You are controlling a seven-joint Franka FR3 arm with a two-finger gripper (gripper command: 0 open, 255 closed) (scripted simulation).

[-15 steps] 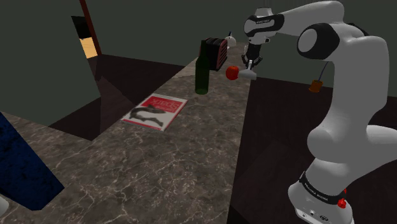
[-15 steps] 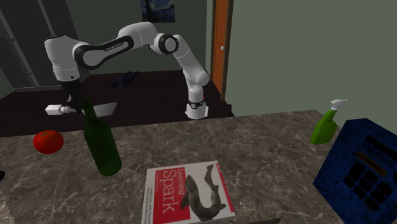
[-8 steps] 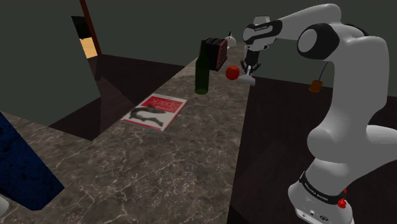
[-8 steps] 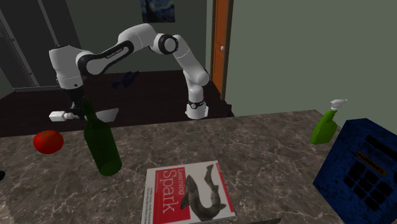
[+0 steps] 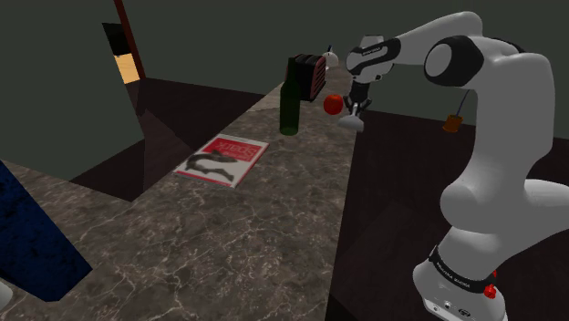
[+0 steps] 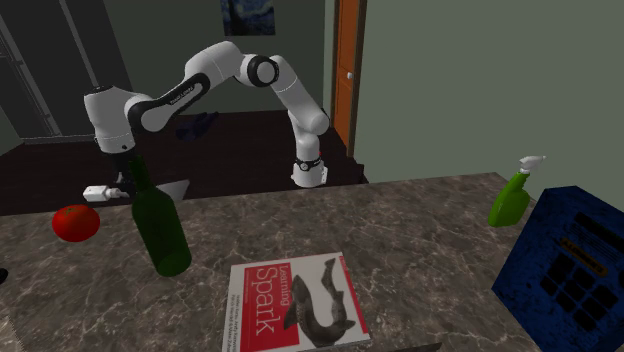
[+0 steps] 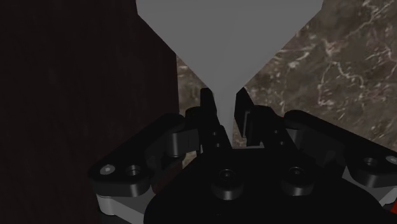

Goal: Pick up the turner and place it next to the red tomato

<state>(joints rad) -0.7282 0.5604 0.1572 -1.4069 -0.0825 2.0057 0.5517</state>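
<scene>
The gripper (image 7: 224,109) clasps the grey turner (image 7: 229,38) by its neck, blade ahead of the jaws; the red tomato (image 5: 334,104) lies just beside it.

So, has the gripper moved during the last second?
Yes. The gripper, holding the turner, has sunk lower beside the green bottle, nearer the tomato.

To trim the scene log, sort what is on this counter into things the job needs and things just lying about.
For the job: grey turner, clasped in the end effector; red tomato.

Just lying about: dark green bottle; red-and-white book; green spray bottle; blue box.
</scene>
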